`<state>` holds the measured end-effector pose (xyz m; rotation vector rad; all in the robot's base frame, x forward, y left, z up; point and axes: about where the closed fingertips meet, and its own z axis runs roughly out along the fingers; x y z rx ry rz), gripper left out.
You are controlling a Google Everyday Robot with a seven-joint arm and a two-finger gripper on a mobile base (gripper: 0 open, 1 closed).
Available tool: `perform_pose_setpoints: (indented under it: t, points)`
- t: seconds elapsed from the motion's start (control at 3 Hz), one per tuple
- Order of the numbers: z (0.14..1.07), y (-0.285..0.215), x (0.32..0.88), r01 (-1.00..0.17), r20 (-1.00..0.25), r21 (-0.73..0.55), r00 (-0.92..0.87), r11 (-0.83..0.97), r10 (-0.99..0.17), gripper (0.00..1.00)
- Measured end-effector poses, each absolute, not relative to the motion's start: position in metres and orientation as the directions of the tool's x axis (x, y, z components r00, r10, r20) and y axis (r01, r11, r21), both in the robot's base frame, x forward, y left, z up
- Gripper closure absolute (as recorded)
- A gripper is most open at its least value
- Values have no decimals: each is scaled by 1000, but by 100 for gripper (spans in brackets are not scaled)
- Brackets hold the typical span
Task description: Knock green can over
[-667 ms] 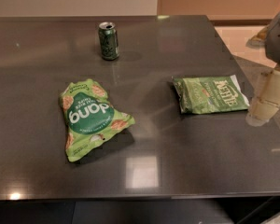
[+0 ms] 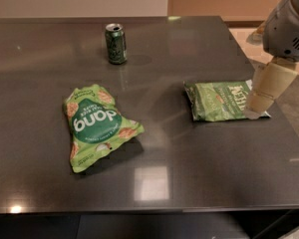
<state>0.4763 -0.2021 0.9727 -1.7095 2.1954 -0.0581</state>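
Your tool [image 2: 258,106] hung at the right edge of the bench [image 2: 189,183], above the flat olive chip bag [image 2: 217,101]; it was parted wide. The green can [image 2: 115,44] stood upright near the far side, well apart. A low sweep risked dragging that bag or missing the can.

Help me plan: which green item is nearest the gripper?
The olive-green chip bag: the gripper is at its right end; the green can and snack bag sit farther.
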Motion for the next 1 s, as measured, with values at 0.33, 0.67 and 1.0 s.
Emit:
perform_pose_setpoints:
  t: [0.33, 0.67, 1.0]
  points:
    - [963, -184, 503, -933, -307, -247, -180, 261, -934, 0]
    - [951, -164, 530, -933, -377, -241, -163, 266, -912, 0]
    - [939, -141, 562, -935, -432, -235, -145, 266, -890, 0]
